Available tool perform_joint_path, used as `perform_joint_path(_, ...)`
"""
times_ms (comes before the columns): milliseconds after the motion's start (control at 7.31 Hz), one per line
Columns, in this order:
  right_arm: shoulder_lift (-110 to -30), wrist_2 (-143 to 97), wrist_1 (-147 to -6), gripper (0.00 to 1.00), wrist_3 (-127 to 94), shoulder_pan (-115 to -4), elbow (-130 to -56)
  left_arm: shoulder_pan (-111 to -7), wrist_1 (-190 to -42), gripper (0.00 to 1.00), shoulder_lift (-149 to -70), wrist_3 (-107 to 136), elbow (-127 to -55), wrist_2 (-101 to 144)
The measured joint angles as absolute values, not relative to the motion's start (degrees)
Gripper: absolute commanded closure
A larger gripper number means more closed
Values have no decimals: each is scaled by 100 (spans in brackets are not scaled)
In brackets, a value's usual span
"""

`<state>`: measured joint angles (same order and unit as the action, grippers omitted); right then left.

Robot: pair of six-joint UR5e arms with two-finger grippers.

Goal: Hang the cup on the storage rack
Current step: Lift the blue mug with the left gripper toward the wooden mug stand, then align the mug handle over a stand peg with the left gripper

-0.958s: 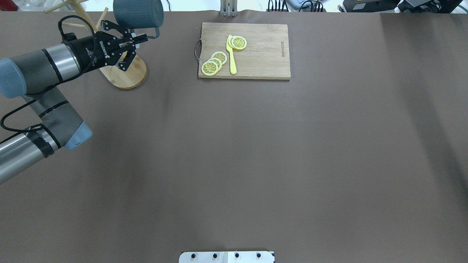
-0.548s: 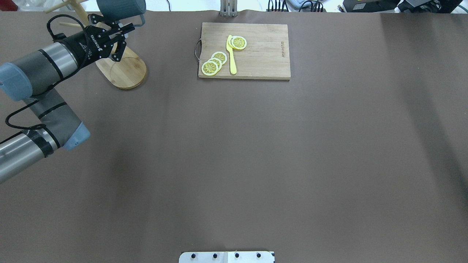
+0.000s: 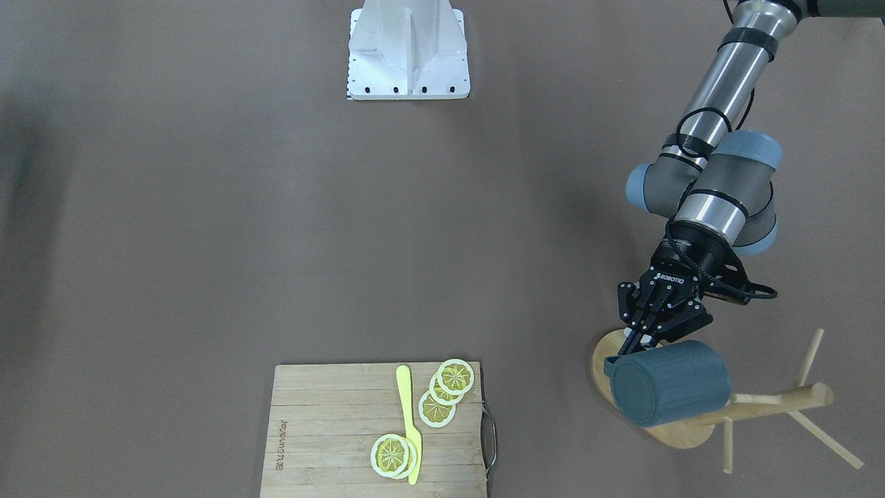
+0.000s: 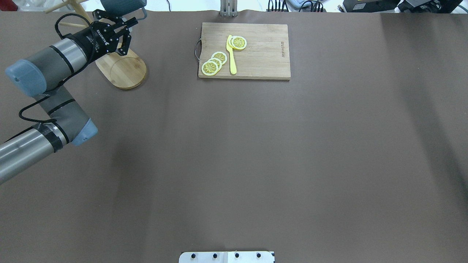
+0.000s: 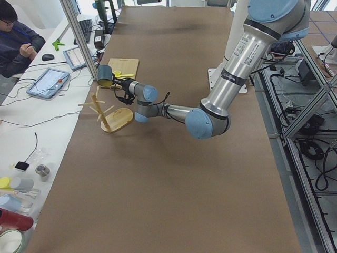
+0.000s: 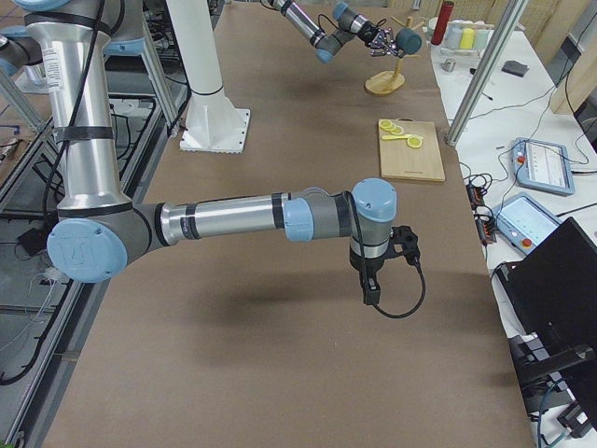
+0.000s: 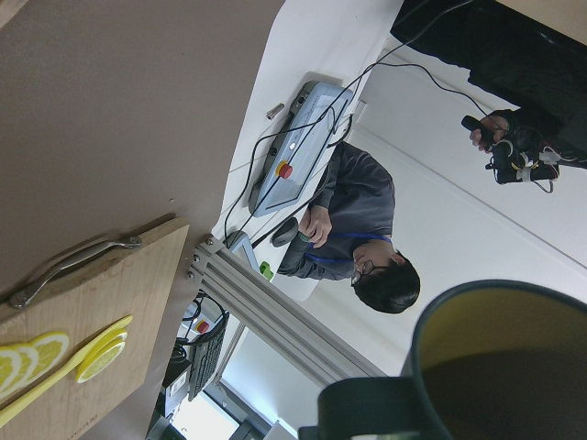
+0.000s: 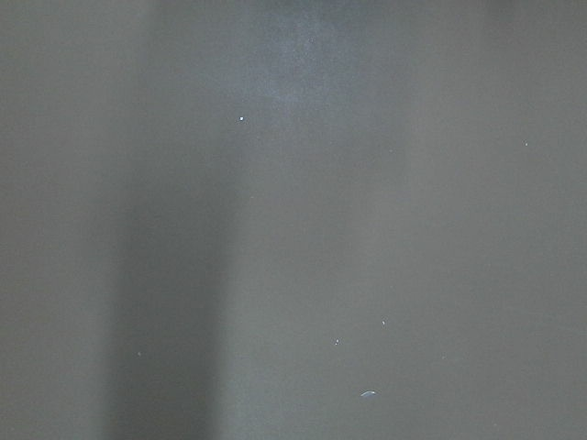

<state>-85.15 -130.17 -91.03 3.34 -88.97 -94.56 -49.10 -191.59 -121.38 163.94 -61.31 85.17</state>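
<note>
The slate-blue ribbed cup point(image 3: 669, 384) hangs on its side in my left gripper point(image 3: 639, 340), which is shut on its handle side. The cup is in the air over the bamboo storage rack point(image 3: 681, 434), in front of the post and an angled peg point(image 3: 760, 401). In the overhead view the cup point(image 4: 122, 5) is at the top edge above the rack's oval base point(image 4: 122, 67). The left wrist view shows its yellow interior point(image 7: 514, 339). My right gripper point(image 6: 370, 297) points down over the bare table; I cannot tell whether it is open or shut.
A bamboo cutting board point(image 4: 256, 54) with lemon slices and a yellow knife lies right of the rack. A white mount plate point(image 3: 408, 48) is at the robot's side. The table's far edge runs just behind the rack; an operator point(image 5: 16, 42) sits beyond it.
My left gripper has carried the cup left and farther from the robot, from beside the rack's base towards its post and pegs. The rack has not moved.
</note>
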Motion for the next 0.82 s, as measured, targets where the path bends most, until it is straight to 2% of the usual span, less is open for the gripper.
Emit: perform_joint_path(821,-8524,-13017,-9104,0,334,-8900,-9457,-5226,-19449,100,-12079,16564,-5957,8882)
